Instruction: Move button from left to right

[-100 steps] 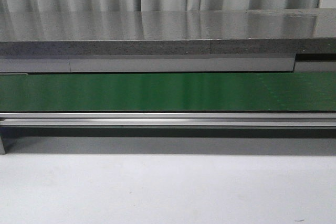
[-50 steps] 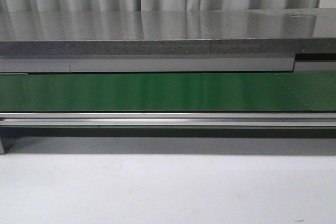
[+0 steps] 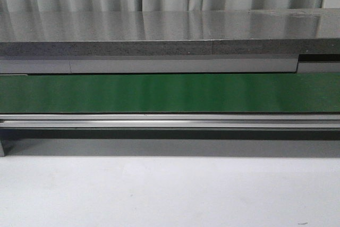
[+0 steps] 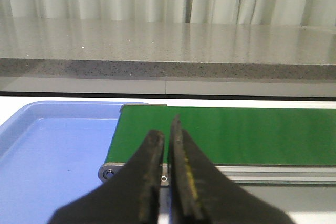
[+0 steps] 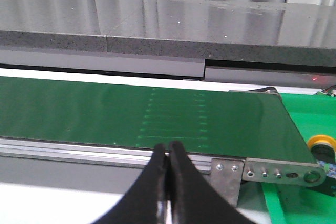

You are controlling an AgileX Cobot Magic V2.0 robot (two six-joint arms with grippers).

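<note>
Left to right: one blue tray (image 4: 47,145) at the left end of the conveyor, nothing visible inside it. One green conveyor belt (image 3: 170,93) runs across the front view, bare in all three views, with one grey stone counter (image 3: 159,33) behind it and curtains beyond that. At the belt's right end sits a green bin (image 5: 302,203).

The left gripper (image 4: 167,137) hangs over the tray/belt junction, fingers nearly together with a thin gap, holding nothing. The right gripper (image 5: 168,153) hangs near the belt's right end, fingers pressed together, also holding nothing. Neither shows in the front view.

One button (image 5: 324,148) is visible: yellow round cap and a bit of dark body, cut off at the edge of the right wrist view, sitting in the green bin just past the belt end. So it's on the right side already; judging by that, the move looks done or a next piece is awaited.

Handling, as a guess: small, light, rigid plastic, not fragile. The cap is rounded and likely slick, so pinch the boxy body on its flat sides, not the dome.

Count: trays 1, belts 1, bins 1, buttons 1, grippers 2.
</note>
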